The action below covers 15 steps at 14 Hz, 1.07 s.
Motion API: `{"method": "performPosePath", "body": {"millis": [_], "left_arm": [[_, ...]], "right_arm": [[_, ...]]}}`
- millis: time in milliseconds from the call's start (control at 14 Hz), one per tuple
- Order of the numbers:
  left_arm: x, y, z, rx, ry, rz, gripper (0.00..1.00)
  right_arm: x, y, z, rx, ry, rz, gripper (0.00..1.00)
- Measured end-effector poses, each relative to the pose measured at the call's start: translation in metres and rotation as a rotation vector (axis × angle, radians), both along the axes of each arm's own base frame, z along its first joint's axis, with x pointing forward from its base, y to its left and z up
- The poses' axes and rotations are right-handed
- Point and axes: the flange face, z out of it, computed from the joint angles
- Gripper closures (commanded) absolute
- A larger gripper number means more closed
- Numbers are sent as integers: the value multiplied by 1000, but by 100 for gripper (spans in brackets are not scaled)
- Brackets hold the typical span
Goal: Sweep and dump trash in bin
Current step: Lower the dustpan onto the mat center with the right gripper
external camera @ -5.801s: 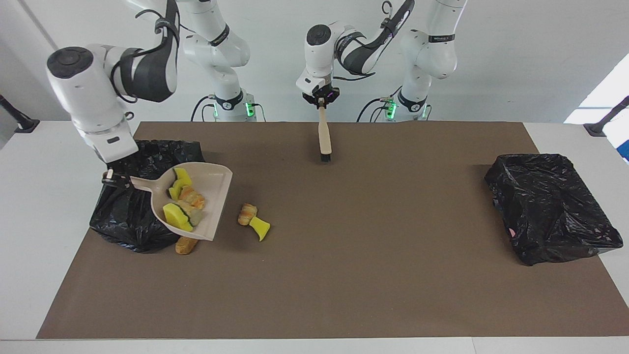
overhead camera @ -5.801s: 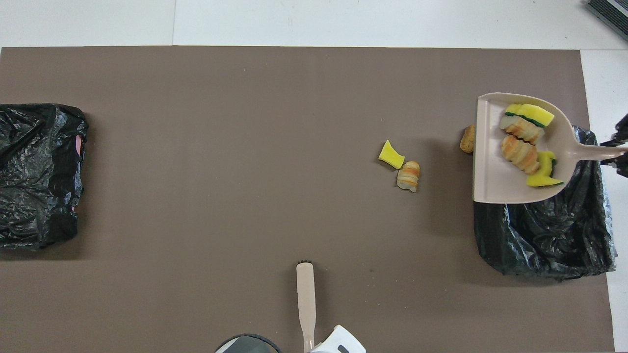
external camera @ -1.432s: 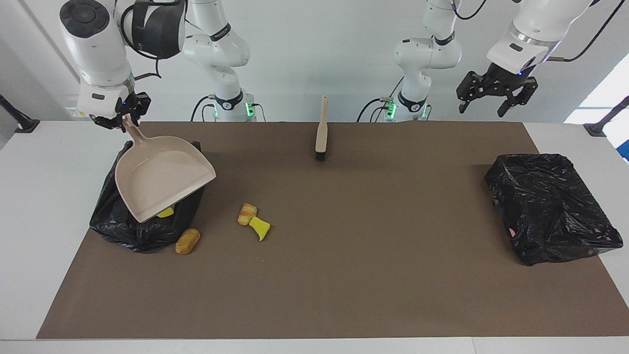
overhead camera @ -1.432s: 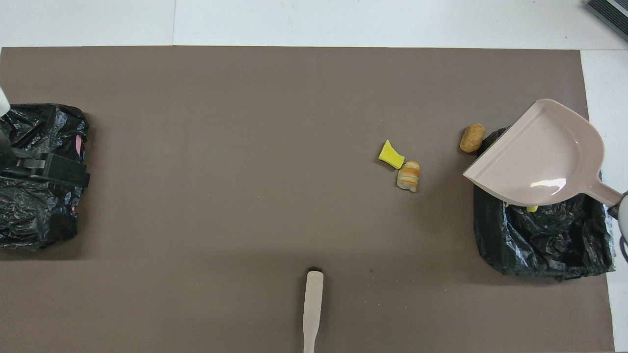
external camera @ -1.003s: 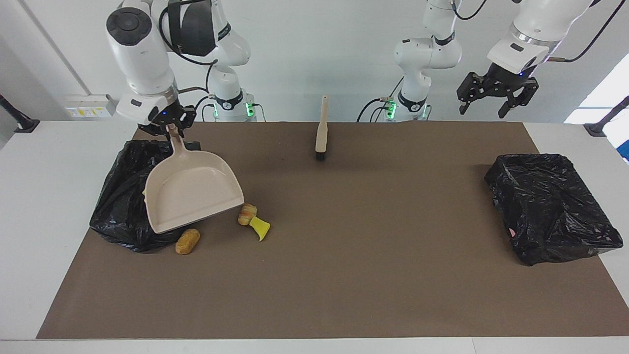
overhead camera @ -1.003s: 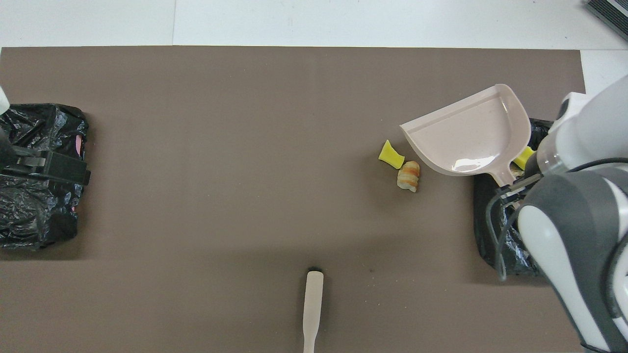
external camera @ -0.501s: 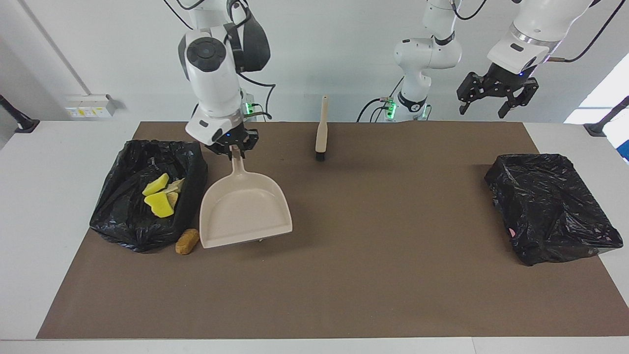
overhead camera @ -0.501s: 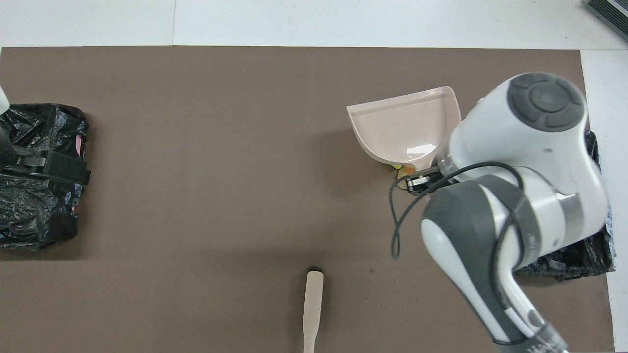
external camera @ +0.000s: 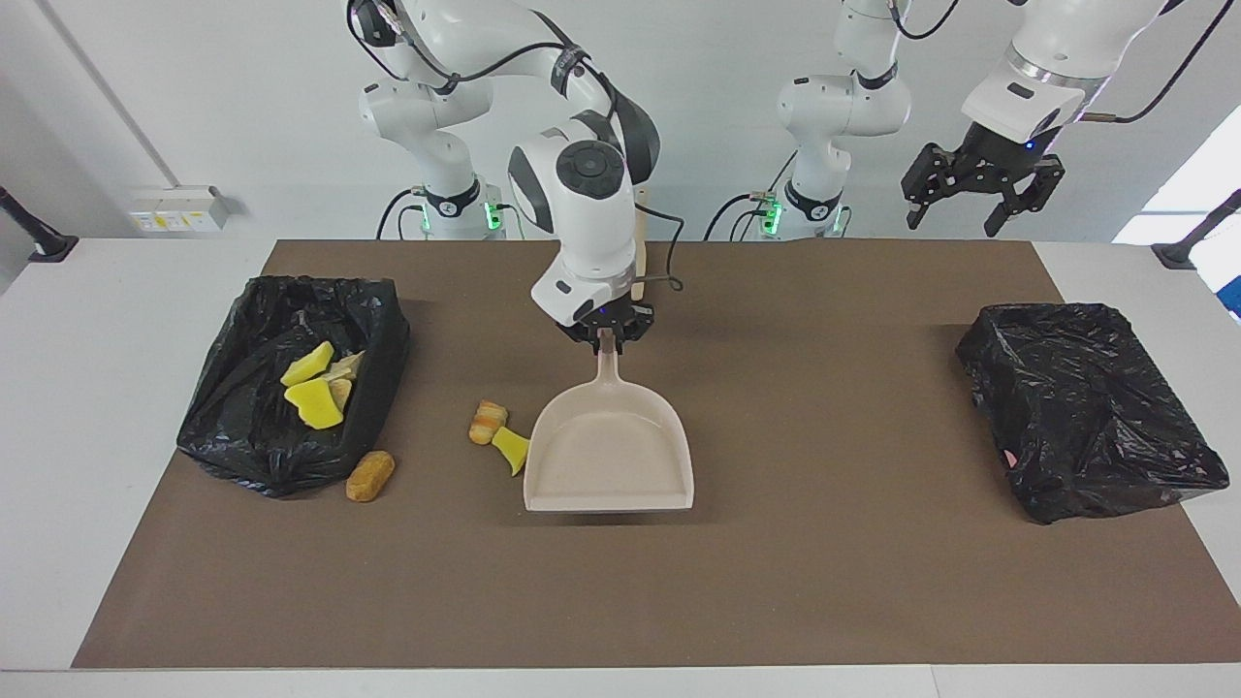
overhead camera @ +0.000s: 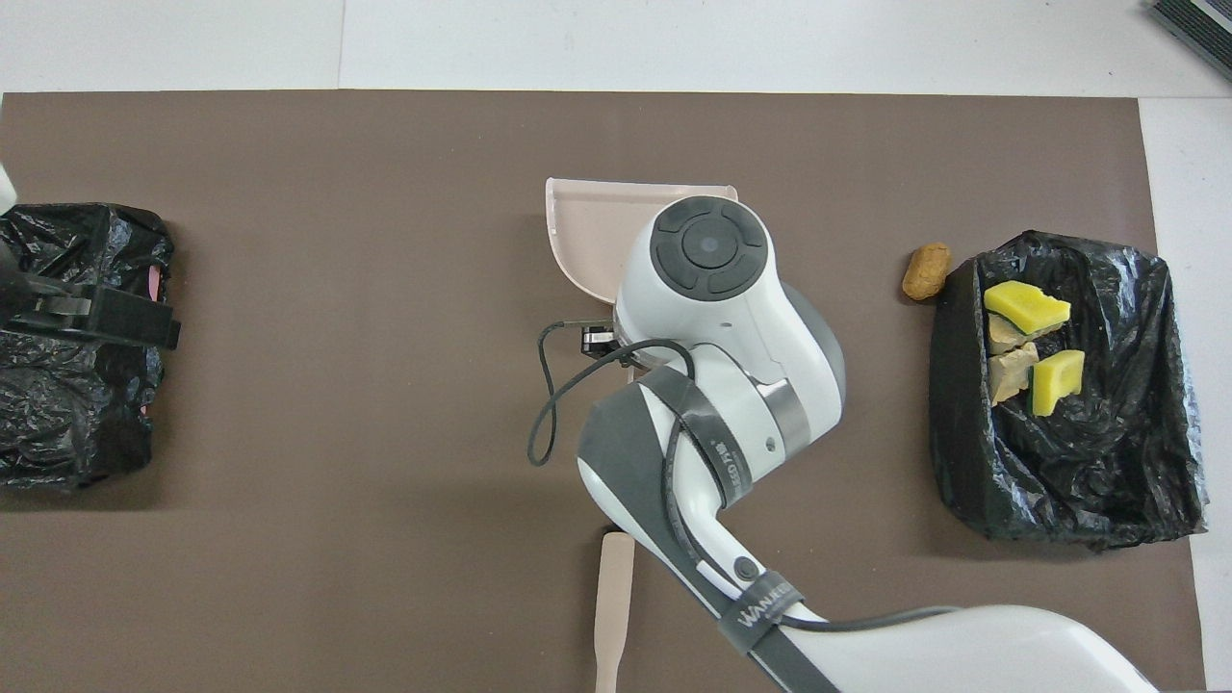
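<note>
The right gripper grips the dustpan by its handle; the left gripper waits, spread wide. Lowered carelessly, the pan could knock the two trash pieces beside it farther away.

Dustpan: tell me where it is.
Facing view: the dustpan is mid-mat, held by the right gripper, beside two trash pieces.

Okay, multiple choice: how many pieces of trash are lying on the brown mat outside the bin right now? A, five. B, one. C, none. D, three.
D: a tan lump lies on the mat beside the black-bagged bin, and an orange-striped lump with a yellow chunk lies beside the empty dustpan.
</note>
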Motion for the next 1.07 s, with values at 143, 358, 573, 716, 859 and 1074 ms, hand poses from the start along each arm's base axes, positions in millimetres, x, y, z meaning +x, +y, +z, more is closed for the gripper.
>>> {"method": "performPosePath", "body": {"millis": [143, 358, 573, 716, 859, 1074], "left_arm": [[0, 0, 0, 0, 0, 0, 0], [0, 0, 0, 0, -1, 0, 0], [0, 0, 0, -1, -3, 0, 0], [1, -1, 0, -1, -6, -1, 0], [1, -1, 1, -2, -10, -2, 0], [2, -2, 1, -3, -21, -5, 0]], "right_arm": [[8, 20, -30, 11, -4, -24, 100], [18, 33, -53, 28, -15, -45, 100], [22, 34, -54, 23, -25, -43, 0], [23, 35, -48, 12, -46, -30, 0], [23, 36, -39, 12, -65, -23, 0], [17, 27, -2, 2, -64, -27, 0]]}}
